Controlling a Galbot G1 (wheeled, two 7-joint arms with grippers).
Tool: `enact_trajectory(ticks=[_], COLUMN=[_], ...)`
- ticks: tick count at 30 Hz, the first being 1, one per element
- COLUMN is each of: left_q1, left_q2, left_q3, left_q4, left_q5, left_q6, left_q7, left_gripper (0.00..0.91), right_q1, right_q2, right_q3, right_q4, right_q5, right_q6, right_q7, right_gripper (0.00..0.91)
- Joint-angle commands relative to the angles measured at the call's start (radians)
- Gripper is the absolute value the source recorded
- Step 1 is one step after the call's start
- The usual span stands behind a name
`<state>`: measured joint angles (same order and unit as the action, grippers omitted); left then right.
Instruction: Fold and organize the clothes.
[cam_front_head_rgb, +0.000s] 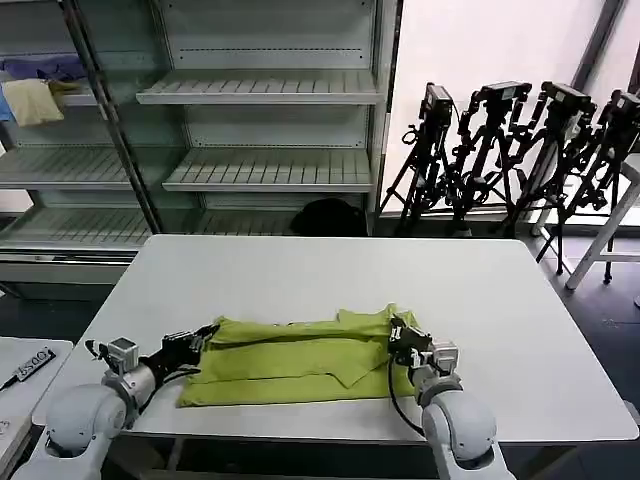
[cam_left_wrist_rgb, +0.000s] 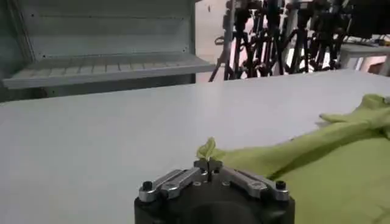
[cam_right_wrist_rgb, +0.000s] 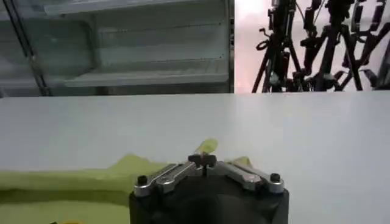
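The setting is a robotics lab or recording studio. A plain white desk stands before bare metal store shelving, and a row of black camera tripods lines the bright wall.

A white table carries a lime yellow-green T-shirt, lying flat and partly folded between the left gripper and right gripper, whose closed jaws pinch its opposite ends.
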<state>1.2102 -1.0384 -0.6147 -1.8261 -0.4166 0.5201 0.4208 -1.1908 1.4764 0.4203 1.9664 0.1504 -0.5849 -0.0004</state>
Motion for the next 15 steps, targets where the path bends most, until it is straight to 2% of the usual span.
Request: enact_trajectory(ticks=[1, 15], left_q1=[0.057, 0.103], left_q2=[0.000, -0.007], left_q3=[-0.014, -0.027], left_q4=[-0.038, -0.097], left_q5=[0.005, 0.048], left_q6=[-0.004, 0.001], left_q7=[0.002, 0.001], left_gripper=[0.010, 0.010], right_q1=[-0.051, -0.108], right_q2=[0.000, -0.008], right_q3=[0.012, 0.024], right_q4=[0.044, 0.091], right_q5=[-0.004, -0.031], right_q6=[0.000, 0.001], right_q7=[-0.001, -0.013], right_gripper=[0.000, 0.000])
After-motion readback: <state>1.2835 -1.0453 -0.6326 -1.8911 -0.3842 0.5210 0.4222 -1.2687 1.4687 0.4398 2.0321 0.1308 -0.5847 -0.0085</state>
